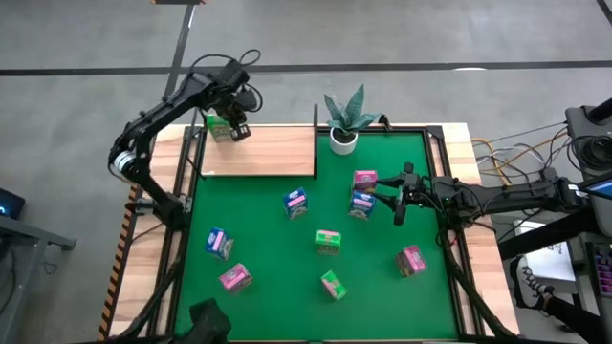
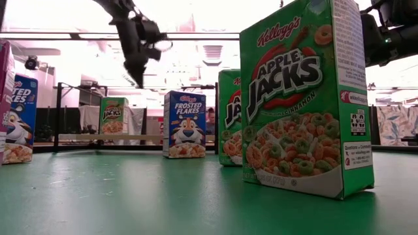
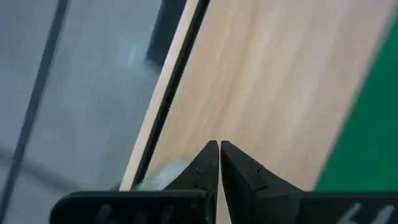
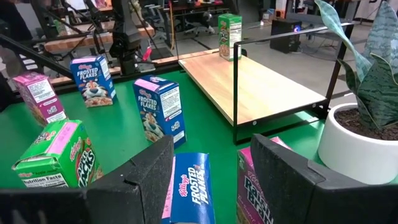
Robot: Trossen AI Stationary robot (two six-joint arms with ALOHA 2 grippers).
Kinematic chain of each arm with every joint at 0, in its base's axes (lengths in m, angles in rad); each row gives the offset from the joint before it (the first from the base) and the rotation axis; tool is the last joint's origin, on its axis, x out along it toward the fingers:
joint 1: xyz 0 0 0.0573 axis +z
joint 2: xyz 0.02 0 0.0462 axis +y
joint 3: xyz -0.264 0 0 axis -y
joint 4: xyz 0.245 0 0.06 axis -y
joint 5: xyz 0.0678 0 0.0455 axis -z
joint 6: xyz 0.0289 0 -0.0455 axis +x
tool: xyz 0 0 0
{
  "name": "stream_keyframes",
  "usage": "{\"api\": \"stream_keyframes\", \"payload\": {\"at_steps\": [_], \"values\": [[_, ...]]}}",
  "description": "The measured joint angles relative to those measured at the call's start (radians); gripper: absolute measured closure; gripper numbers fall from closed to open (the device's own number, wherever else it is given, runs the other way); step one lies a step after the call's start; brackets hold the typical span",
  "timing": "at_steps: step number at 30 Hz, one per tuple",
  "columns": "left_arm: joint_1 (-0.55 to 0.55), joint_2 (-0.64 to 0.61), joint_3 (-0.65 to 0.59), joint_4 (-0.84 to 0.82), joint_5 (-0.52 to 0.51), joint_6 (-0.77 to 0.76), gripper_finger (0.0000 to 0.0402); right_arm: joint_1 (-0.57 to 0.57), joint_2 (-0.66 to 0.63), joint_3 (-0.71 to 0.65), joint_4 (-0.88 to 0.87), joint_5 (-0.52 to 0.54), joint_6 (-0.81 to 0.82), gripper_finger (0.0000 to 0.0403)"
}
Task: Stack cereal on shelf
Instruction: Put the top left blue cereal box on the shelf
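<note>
One green cereal carton [image 1: 219, 126] stands on the light-wood shelf [image 1: 263, 153] at its far left corner; it also shows in the low view [image 2: 113, 116]. My left gripper [image 1: 238, 130] is shut and empty, well above the shelf board [image 3: 261, 93], higher than that carton. My right gripper [image 1: 395, 203] is open and level over the table's right part. Its fingers [image 4: 144, 177] stand over a blue-and-white carton [image 4: 190, 190] and a pink carton [image 4: 250, 193] without touching them. Several more cartons stand loose on the green table.
A potted plant [image 1: 345, 118] stands by the shelf's far right post [image 4: 236, 93]. Loose cartons: blue, blue [image 1: 295, 202], blue [image 1: 219, 243], pink [image 1: 235, 277], pink, green [image 1: 328, 242], green [image 1: 333, 284], pink [image 1: 411, 260]. Wooden table edges flank the green felt.
</note>
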Motion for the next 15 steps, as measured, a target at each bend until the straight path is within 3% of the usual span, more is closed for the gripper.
{"api": "stream_keyframes", "payload": {"at_steps": [6, 11, 15], "values": [[-0.154, -0.212, -0.199, 0.338, 0.06, -0.125, 0.0401, 0.0, 0.0, 0.0, 0.001, 0.0, 0.009, 0.0197], [-0.347, -0.385, -0.42, 0.696, 0.052, -0.168, 0.0402, 0.0, 0.0, 0.006, 0.008, 0.0, 0.012, 0.0197], [-0.5, -0.486, -0.564, 0.89, 0.009, -0.211, 0.0402, 0.0, 0.002, 0.028, 0.01, 0.003, 0.008, 0.0197]]}}
